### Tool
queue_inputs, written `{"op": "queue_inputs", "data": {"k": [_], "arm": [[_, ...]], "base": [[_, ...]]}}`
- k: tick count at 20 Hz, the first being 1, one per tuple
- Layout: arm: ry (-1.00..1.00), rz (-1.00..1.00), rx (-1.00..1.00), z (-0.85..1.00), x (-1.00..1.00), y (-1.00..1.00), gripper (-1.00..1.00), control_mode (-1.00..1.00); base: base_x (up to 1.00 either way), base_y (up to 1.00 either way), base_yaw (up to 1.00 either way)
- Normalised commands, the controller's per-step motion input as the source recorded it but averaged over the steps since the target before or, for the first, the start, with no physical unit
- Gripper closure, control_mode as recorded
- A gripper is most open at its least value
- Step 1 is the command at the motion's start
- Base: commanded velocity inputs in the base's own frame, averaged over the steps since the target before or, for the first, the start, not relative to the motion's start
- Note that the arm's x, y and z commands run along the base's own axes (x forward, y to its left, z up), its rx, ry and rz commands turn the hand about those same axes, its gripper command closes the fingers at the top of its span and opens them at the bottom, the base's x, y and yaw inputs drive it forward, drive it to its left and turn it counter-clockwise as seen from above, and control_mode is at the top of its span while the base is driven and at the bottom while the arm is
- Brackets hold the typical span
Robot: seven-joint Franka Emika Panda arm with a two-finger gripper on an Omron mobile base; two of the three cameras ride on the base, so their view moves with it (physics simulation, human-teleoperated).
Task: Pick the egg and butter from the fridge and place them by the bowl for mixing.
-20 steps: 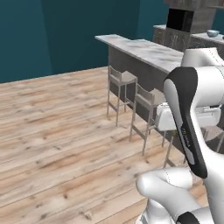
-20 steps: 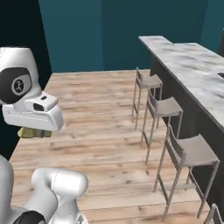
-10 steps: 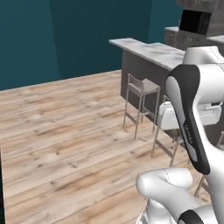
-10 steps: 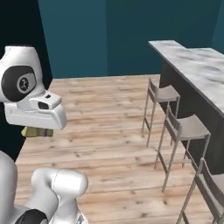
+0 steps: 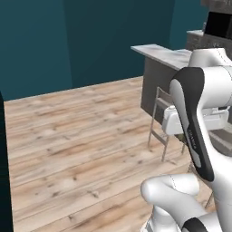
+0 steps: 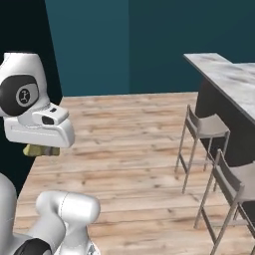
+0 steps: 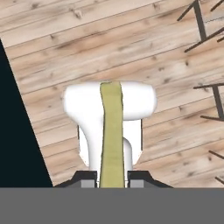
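Above the wooden floor, my hand is clamped on the butter, beside the stools at the marble surface.

Two cameras ride behind my arm, left and right, both looking forward and down across the same wooden floor toward the marble-topped counter and its stools, while my hand camera looks straight down at the planks from nearer.
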Motion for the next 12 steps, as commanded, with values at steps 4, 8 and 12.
{"op": "queue_inputs", "data": {"k": [4, 8, 12], "arm": [[0.0, 0.0, 0.0, 0.0, 0.0, 0.0, 1.0, 1.0], [0.0, 0.0, 0.0, 0.0, 0.0, 0.0, 1.0, 1.0], [0.0, 0.0, 0.0, 0.0, 0.0, 0.0, 1.0, 1.0]], "base": [[1.0, 0.27, 0.0], [1.0, 0.45, 0.0], [1.0, 0.51, 0.0]]}}
